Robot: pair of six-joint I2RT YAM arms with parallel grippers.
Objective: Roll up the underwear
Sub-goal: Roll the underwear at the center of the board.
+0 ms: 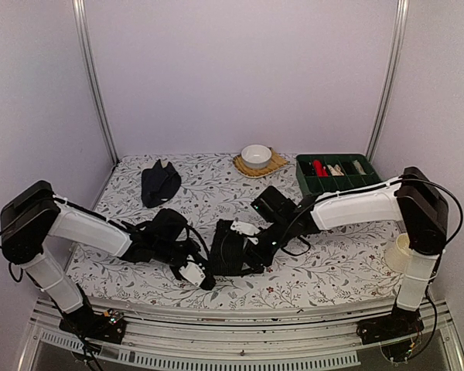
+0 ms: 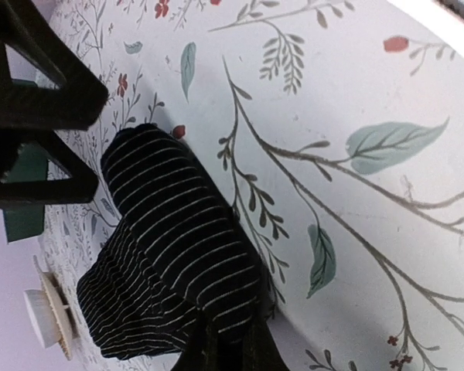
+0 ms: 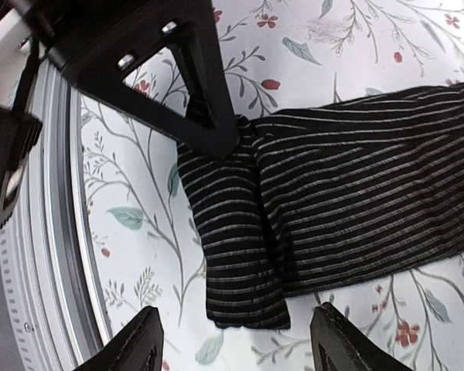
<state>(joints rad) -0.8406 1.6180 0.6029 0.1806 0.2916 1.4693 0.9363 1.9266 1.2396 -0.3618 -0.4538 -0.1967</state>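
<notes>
One underwear, black with thin pale stripes, lies partly folded at the table's near middle. In the left wrist view my left gripper is shut on the near edge of this striped underwear. It also appears in the top view, where my left gripper sits at the cloth's left corner. My right gripper hangs open just above the same underwear, nothing between its fingertips. From above, the right gripper is over the cloth's right part. A second black underwear lies crumpled at the back left.
A white bowl sits on a yellow mat at the back middle. Beside it on the right stands a green compartment tray holding small items. A metal rail runs along the table's near edge, close to both grippers.
</notes>
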